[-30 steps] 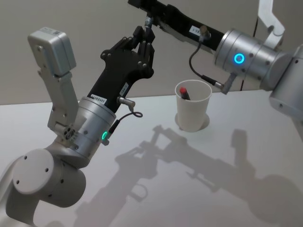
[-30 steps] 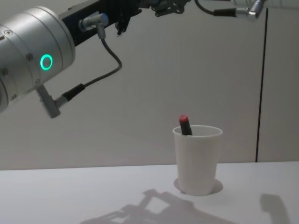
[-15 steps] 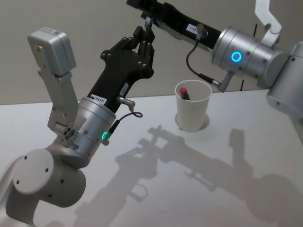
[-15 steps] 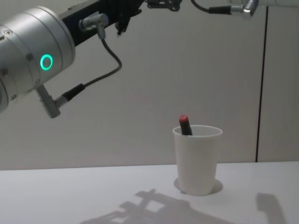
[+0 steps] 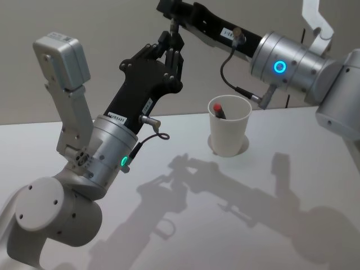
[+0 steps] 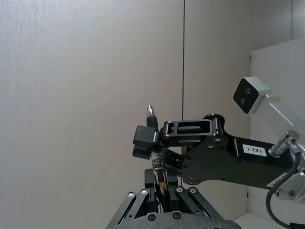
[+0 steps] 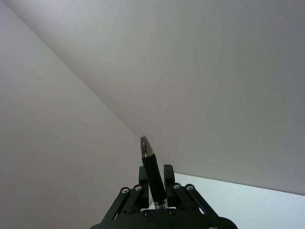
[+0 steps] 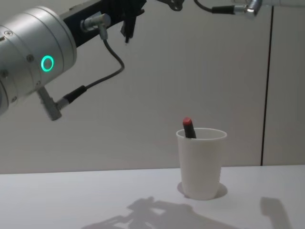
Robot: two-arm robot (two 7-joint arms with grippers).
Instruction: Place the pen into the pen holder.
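Two grippers meet high above the table (image 5: 304, 236), well up and to the left of the pen holder (image 5: 229, 134), and both are at the same dark pen (image 5: 174, 26): the left gripper (image 5: 171, 47) closed on its lower end from below, the right gripper (image 5: 171, 12) still closing on the part just above, with the silver tip poking out past its fingers. From here it looks like a handover in mid-air, so the pen is not yet anywhere near the white cup, which stands on the table with a red-capped marker (image 5: 218, 108) leaning inside against its left wall. To do this well, I'd say one grip should let go only once the other is firm, opening straight and without twisting the barrel; then the carrying arm should bring the pen upright over the free side of the rim and lower it before releasing, so it does not knock the light cup over
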